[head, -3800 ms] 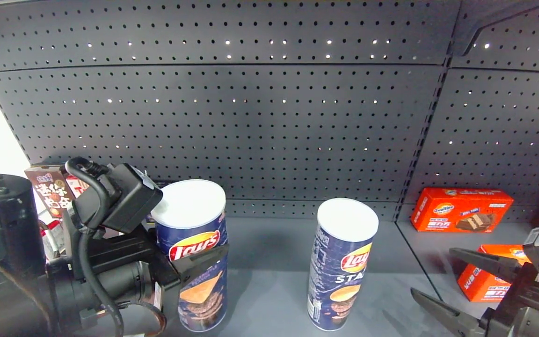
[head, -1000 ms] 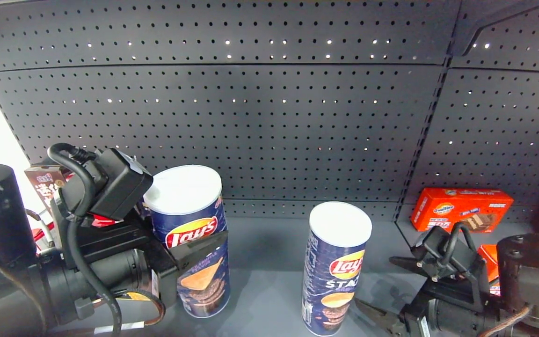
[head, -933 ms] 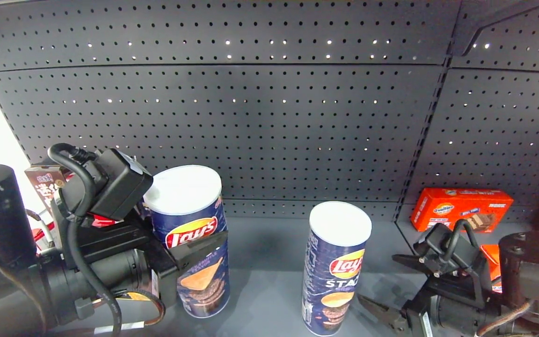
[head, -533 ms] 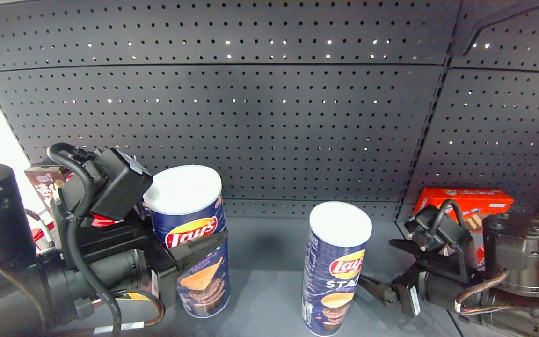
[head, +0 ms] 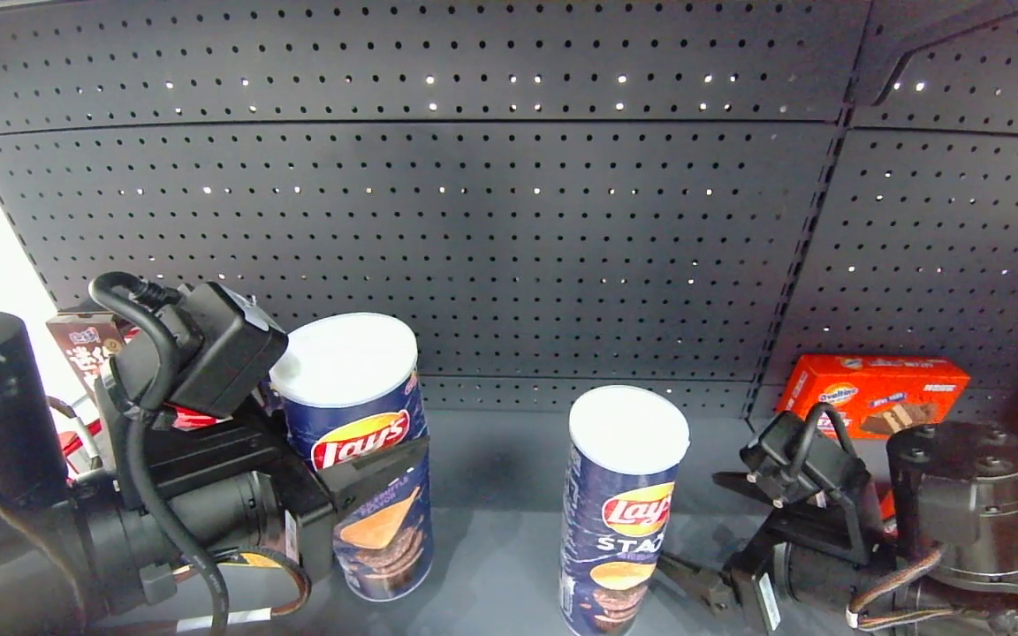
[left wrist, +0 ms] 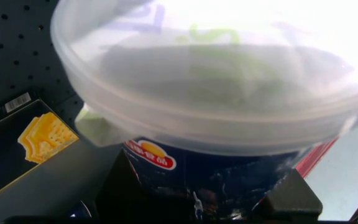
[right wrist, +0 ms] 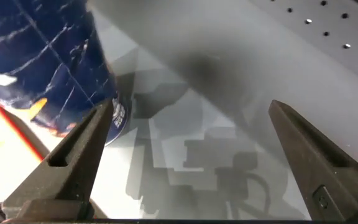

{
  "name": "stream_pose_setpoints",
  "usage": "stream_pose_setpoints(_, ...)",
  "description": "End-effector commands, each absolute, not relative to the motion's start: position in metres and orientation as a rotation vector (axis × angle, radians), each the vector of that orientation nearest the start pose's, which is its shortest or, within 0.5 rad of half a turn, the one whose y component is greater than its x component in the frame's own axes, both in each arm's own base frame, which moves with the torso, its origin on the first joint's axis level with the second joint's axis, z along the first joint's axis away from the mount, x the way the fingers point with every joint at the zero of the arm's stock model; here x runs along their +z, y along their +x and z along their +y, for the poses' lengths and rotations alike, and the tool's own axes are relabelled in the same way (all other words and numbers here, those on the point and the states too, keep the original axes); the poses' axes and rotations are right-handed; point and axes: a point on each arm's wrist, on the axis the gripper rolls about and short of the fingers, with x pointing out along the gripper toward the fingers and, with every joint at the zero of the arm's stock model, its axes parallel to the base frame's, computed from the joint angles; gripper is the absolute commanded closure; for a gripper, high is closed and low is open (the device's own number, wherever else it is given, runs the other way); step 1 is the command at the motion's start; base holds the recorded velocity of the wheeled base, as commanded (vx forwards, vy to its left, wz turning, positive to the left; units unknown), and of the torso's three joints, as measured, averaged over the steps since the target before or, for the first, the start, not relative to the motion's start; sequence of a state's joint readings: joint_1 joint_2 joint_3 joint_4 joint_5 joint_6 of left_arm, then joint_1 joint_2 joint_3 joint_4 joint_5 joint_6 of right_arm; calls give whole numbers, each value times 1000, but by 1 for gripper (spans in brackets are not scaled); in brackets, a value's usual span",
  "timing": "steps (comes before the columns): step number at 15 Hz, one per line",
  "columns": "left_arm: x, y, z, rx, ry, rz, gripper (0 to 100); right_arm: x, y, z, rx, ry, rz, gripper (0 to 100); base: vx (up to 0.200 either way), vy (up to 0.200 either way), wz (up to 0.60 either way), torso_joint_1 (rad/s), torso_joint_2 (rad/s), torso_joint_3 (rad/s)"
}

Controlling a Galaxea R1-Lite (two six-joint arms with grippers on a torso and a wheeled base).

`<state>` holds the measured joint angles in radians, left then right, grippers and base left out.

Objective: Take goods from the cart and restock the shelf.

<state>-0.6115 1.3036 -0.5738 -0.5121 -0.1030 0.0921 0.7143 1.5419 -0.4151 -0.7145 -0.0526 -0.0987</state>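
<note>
Right now the L gripper (head: pixel 376 473) is clamping the L chips can (head: pixel 359 433) round its middle, w/ fingers pressing on both sides. The can is standing upright at the L end of the shelf (head: pixel 500 530), its base down near the shelf deck, but can't tell if it's touching. The R chips can (head: pixel 624 512) is standing upright mid-shelf, well apart from the L one. The R gripper (head: pixel 708 530) is lying low by it w/ jaws spread wide, holding nothing. One finger is sitting just beside that can's lower wall, contact unclear. The pegboard (head: pixel 474 221) is running behind everything. An orange box (head: pixel 871 393) is lying at the back R, and a brown box (head: pixel 89 349) is standing behind the L arm.
</note>
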Motion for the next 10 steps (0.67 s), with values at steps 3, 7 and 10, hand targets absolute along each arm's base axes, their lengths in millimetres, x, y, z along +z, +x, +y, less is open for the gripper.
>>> stream_pose_setpoints(3, 207, 163, -117, -722, 143, 181, 100, 134, 158, 140, 686, -252, 349, 0, 0, 0, 0, 0, 0, 0)
stream_pose_setpoints(7, 205, 162, -117, -722, 145, 187, 100, 165, 141, 108, 552, -184, 198, 0, 0, 0, 0, 0, 0, 0)
stream_pose_setpoints(10, 205, 162, -117, -722, 145, 187, 100, 185, 136, 77, 393, -134, 95, 0, 0, 0, 0, 0, 0, 0)
